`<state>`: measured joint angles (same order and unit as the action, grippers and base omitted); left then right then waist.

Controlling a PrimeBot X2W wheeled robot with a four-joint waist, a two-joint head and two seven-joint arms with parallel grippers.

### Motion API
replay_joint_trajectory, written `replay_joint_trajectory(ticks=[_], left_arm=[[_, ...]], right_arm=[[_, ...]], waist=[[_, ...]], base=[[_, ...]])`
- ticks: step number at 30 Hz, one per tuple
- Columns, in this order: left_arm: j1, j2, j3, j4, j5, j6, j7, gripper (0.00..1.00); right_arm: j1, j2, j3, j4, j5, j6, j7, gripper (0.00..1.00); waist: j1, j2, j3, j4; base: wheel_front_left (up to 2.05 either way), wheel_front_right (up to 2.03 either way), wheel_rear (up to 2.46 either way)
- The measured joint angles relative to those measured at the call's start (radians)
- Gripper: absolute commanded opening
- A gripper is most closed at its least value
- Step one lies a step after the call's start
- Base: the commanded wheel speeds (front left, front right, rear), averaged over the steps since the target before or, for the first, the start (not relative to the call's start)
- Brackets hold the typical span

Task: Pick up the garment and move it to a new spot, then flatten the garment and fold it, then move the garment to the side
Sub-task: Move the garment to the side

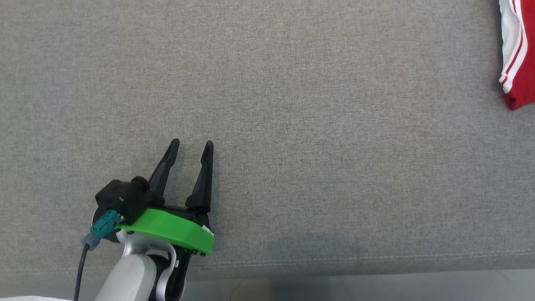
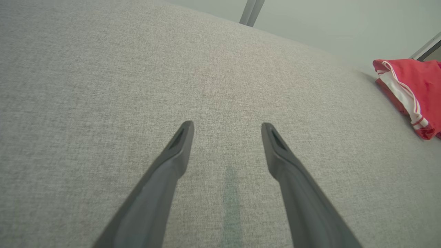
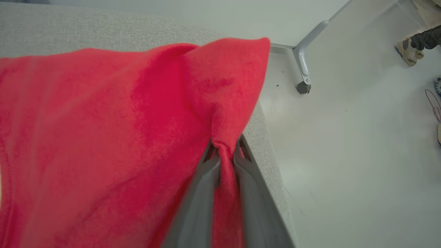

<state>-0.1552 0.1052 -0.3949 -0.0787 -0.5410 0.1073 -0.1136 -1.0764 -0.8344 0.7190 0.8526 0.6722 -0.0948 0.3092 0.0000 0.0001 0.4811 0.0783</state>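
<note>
While the grey fabric-covered bench point(image 1: 292, 83) spreads across most of your head view, the red garment point(image 1: 516, 54) with white stripes sits at that view's upper right edge, resting on the bench and cut off by the frame. Your left wrist view has the garment point(image 2: 413, 89) bunched at the far right, well apart from the left pincer. In your right wrist view the red cloth point(image 3: 103, 137) covers the left half and drapes over the bench near its corner.

Your left pincer point(image 1: 192, 143) is released, its fingers spread above bare bench fabric at the lower left. Your right pincer point(image 3: 225, 144) is clenched on a pinched fold of the garment.

Beyond the bench edge you can see pale floor point(image 3: 361, 155), a metal leg on a caster point(image 3: 303, 88) and a person's shoe point(image 3: 408, 55).
</note>
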Motion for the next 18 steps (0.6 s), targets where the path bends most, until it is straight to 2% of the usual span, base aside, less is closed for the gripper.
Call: replay_joint_trajectory(ticks=[1,3,5,6,7,8,10,18], left_arm=[[0.0,0.001,0.0,0.0,0.0,0.0,0.0,1.0],[-0.002,0.002,0.0,0.0,0.001,0.0,0.005,1.0],[-0.006,0.004,0.002,-0.001,0.004,0.0,0.008,1.0],[-0.007,0.006,0.002,-0.002,0.007,0.0,0.009,1.0],[-0.009,0.006,0.002,-0.003,0.008,0.002,0.009,1.0],[-0.01,0.006,0.002,-0.004,0.009,0.007,0.009,1.0],[-0.01,0.007,0.004,-0.009,0.009,0.008,0.011,1.0],[-0.016,0.011,0.005,-0.016,0.017,0.008,0.017,1.0]], right_arm=[[0.0,0.005,-0.004,0.004,0.002,-0.004,-0.01,0.0],[0.0,0.014,-0.005,0.015,0.002,-0.006,-0.021,0.17],[0.001,0.022,-0.008,0.029,0.002,-0.012,-0.037,0.45],[0.001,0.025,-0.01,0.034,0.002,-0.013,-0.043,0.75],[0.002,0.028,-0.014,0.042,0.003,-0.013,-0.045,0.82],[0.004,0.032,-0.019,0.05,0.004,-0.014,-0.05,0.93],[0.009,0.038,-0.027,0.063,0.005,-0.018,-0.065,1.0],[0.032,0.044,-0.041,0.125,0.004,-0.023,-0.101,1.0]], waist=[[0.0,0.0,0.005,0.002],[0.0,0.0,0.013,0.006],[0.0,0.0,0.019,0.008],[0.0,0.0,0.022,0.008],[0.0,0.0,0.024,0.009],[0.0,0.0,0.026,0.009],[0.0,0.0,0.029,0.009],[0.0,0.0,0.033,0.003]], base=[[0.0,0.0,0.0],[0.0,0.0,0.0],[0.0,0.0,0.0],[0.0,0.0,0.0],[0.0,0.0,0.0],[0.0,0.0,0.0],[0.0,0.0,0.0],[0.0,0.0,0.0]])
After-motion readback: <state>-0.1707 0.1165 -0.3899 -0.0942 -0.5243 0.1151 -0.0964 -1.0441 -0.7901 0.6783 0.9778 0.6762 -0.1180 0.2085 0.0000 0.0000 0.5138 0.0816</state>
